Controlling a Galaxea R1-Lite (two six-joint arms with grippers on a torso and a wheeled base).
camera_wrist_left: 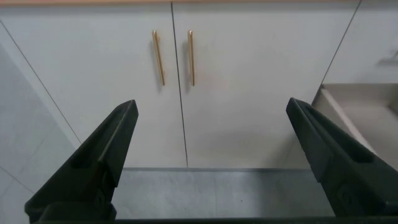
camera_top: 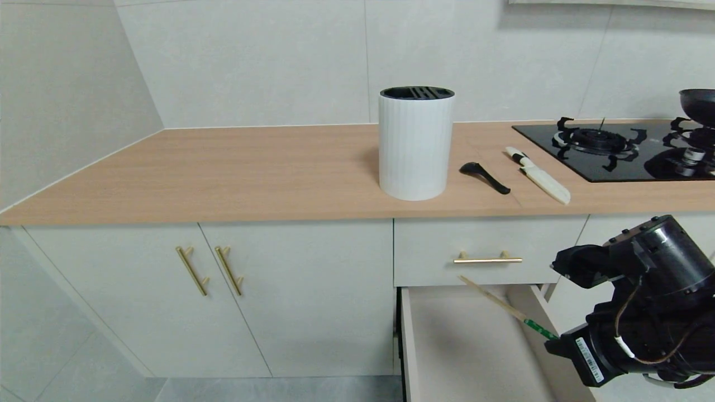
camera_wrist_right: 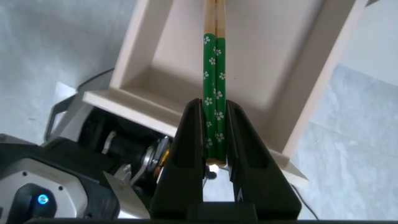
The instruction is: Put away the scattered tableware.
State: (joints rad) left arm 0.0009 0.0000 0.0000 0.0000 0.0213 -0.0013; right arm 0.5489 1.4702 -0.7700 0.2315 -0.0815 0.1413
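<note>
Above the open drawer (camera_top: 463, 346), right gripper (camera_wrist_right: 215, 107) clamps chopsticks (camera_wrist_right: 215, 50) by their green ends.

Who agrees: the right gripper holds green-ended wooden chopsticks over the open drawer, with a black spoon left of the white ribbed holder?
Wrong side: the head view shows the black spoon right of the white ribbed holder. The right gripper does hold the green-ended wooden chopsticks over the open drawer.
</note>
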